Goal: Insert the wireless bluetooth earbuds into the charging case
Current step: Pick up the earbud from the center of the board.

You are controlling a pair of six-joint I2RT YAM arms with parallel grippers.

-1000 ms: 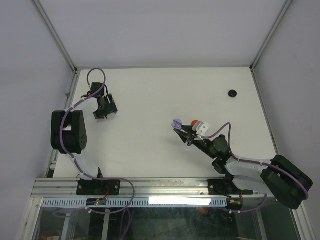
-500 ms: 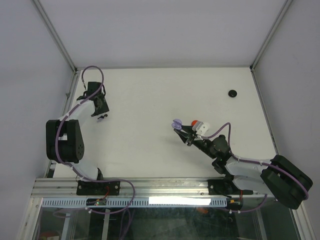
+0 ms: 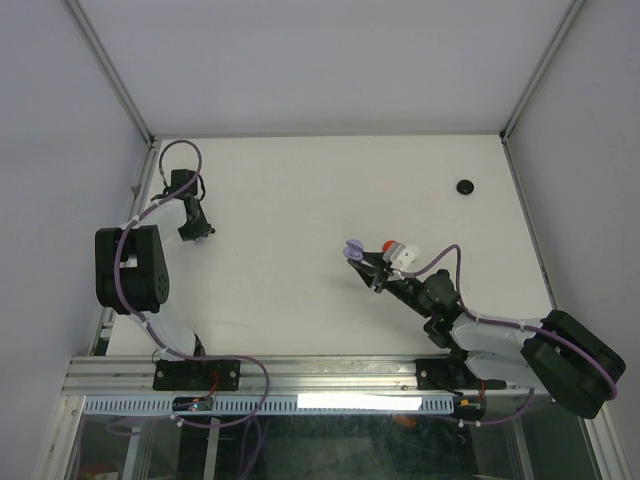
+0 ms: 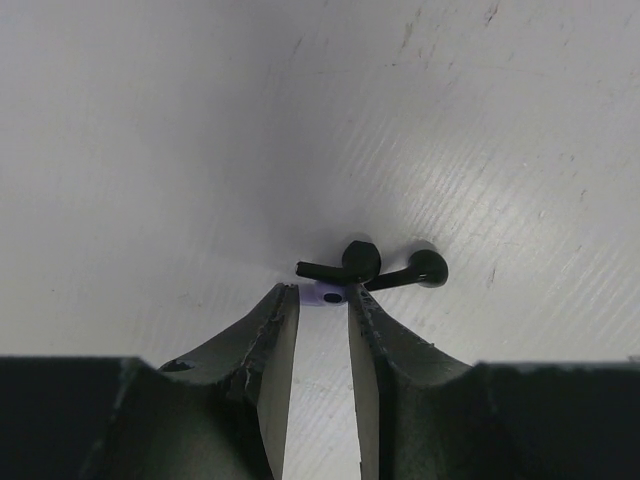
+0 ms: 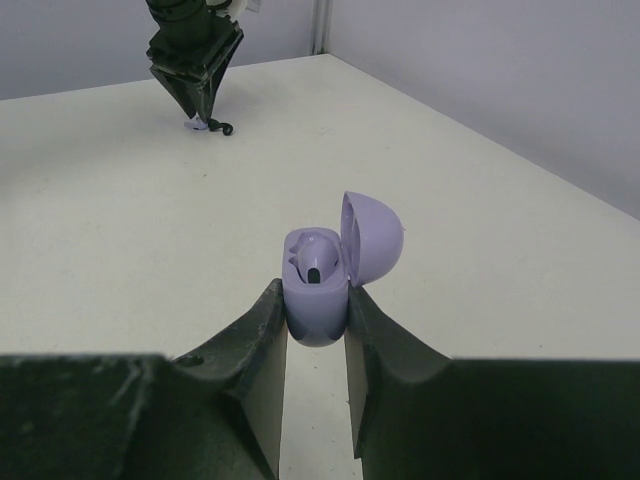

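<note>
The open lavender charging case (image 5: pixel 317 305) is pinched between the fingers of my right gripper (image 5: pixel 316 292), with its lid (image 5: pixel 372 238) tipped back and one lavender earbud (image 5: pixel 318 258) seated inside. From above, that gripper (image 3: pixel 360 260) holds the case (image 3: pixel 352 249) mid-table. My left gripper (image 4: pixel 320 292) is at the far left of the table (image 3: pixel 193 231). Its jaws are drawn in on a loose lavender earbud (image 4: pixel 328 295) that lies on the table. Two black stemmed earbuds (image 4: pixel 360 260) (image 4: pixel 425 268) lie crossed just beyond its tips.
A small red piece (image 3: pixel 388 243) and a white piece (image 3: pixel 402 252) sit right beside the right gripper. A black round piece (image 3: pixel 465 187) lies at the back right. Grey walls and metal posts border the white table (image 3: pixel 300 190).
The left arm has swung further left. Its jaws have narrowed from wide open to the lavender earbud's width. The right arm and case have not moved.
</note>
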